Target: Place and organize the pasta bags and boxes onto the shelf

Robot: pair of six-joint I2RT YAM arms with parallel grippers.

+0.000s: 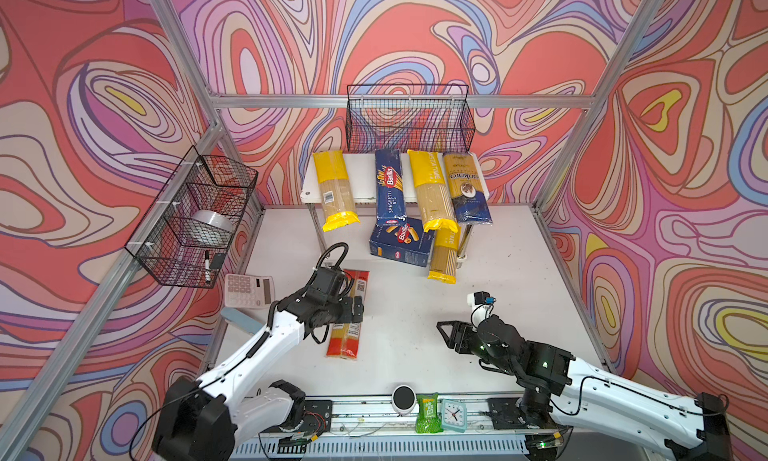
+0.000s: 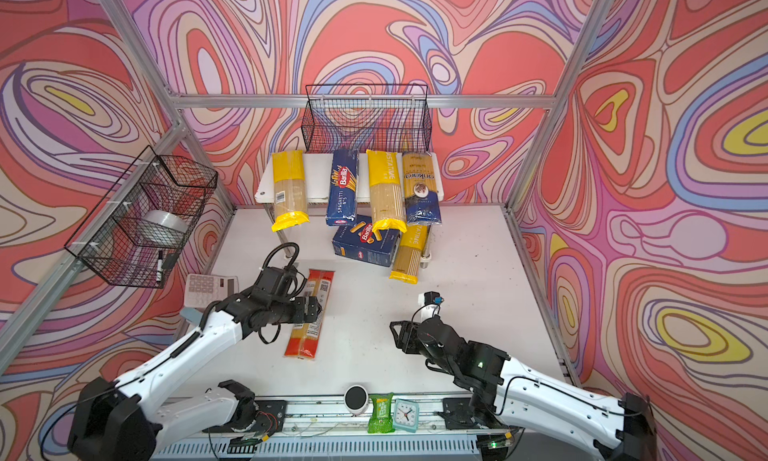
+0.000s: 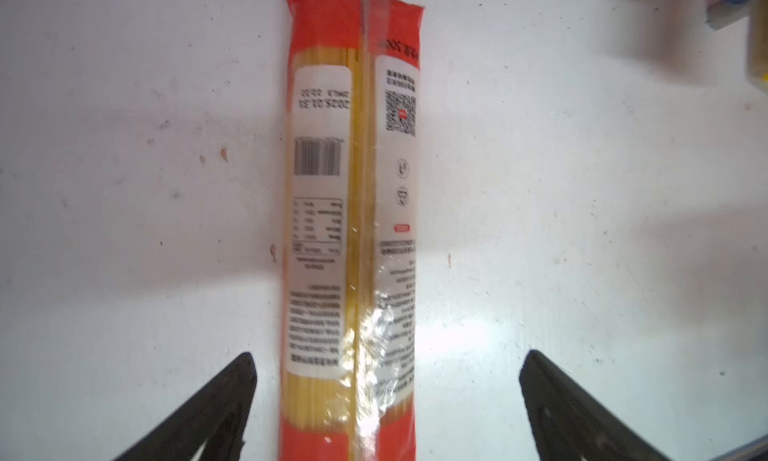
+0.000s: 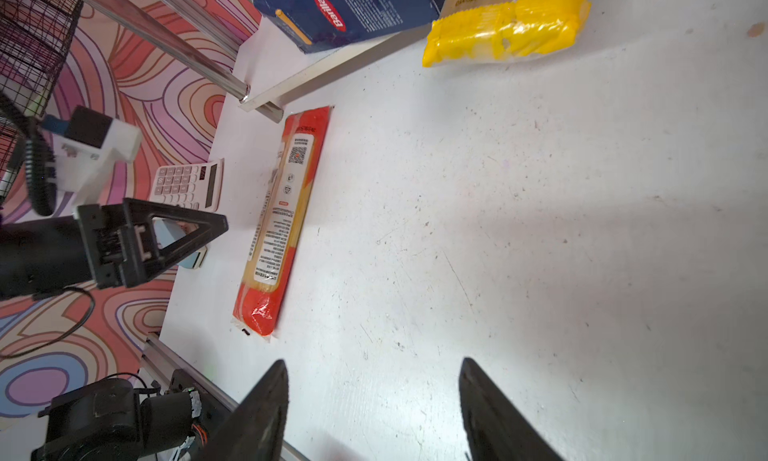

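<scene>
Left of centre on the table (image 3: 540,189), flat beneath the left hand (image 3: 387,355) poised with jaws spread wide either side: red-ended bag (image 3: 353,189), likely light, stiff lengthwise yet brittle inside slick film, best pinched gently across the middle.

We see bright, even overhead light in both top views, which bend at the edges; soft shadows cross the desk (image 3: 124,230); glare glints on the red-ended bag (image 3: 353,214), slightly blurred.
</scene>
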